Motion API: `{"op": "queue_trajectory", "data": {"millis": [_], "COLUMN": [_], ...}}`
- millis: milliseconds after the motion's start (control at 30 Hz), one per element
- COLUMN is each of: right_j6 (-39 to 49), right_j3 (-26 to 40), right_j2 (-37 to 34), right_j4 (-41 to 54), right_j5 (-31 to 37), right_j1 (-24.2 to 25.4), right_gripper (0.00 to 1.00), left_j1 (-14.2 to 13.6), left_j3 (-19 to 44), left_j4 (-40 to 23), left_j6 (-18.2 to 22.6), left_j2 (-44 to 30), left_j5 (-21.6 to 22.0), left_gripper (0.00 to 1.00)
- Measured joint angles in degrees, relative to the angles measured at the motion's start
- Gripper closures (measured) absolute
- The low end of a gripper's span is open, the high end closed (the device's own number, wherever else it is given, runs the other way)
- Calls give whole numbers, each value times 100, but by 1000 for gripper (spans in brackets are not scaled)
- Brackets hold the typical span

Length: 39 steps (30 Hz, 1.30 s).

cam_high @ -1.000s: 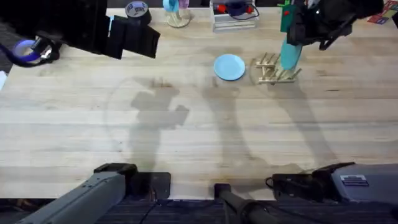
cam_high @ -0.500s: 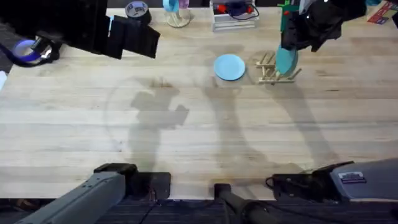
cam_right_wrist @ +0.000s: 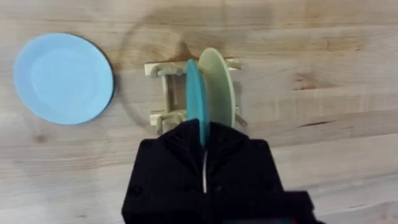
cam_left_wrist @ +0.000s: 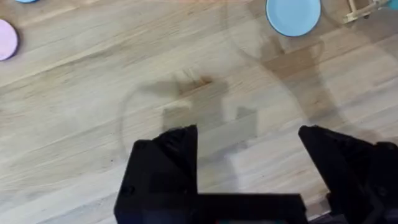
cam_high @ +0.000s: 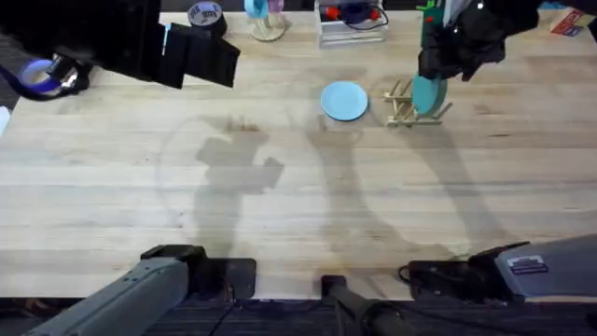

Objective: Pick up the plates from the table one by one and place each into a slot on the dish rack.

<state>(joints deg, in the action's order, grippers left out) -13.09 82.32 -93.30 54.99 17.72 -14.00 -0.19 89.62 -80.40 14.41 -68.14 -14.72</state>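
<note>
Teal plate (cam_right_wrist: pixel 195 99) is held on edge by the right gripper (cam_right_wrist: pixel 204 144), whose black fingers are closed on its rim, and it is being lowered toward a slot of the small wooden dish rack (cam_right_wrist: pixel 163 93), just beside a cream plate (cam_right_wrist: pixel 219 87) that is already set upright in the same rack. From overhead, the right gripper (cam_high: pixel 446 65) is seen over the rack (cam_high: pixel 401 105) at the far right part of the table (cam_high: pixel 280 205), with the teal plate (cam_high: pixel 427 95) hanging from it just over the pegs. Pale blue plate (cam_high: pixel 344 100) is laid flat on the table just beside the rack, apart from it. Left gripper (cam_left_wrist: pixel 249 155) is held over bare wood, well apart from both plates, its fingers spread wide with nothing between them; a pink saucer (cam_left_wrist: pixel 6 40) is seen at the edge of its wrist view
</note>
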Motion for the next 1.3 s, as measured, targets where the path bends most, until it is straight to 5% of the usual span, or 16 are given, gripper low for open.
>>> {"op": "queue_trajectory", "data": {"millis": [1300], "right_j6": [-1], "right_j3": [-482], "right_j2": [-138], "right_j4": [-481], "right_j5": [-385], "right_j1": [118], "right_gripper": [973], "left_j1": [0], "left_j3": [0], "left_j4": [0], "left_j6": [0], "left_j2": [0], "left_j5": [0], "left_gripper": [8]}}
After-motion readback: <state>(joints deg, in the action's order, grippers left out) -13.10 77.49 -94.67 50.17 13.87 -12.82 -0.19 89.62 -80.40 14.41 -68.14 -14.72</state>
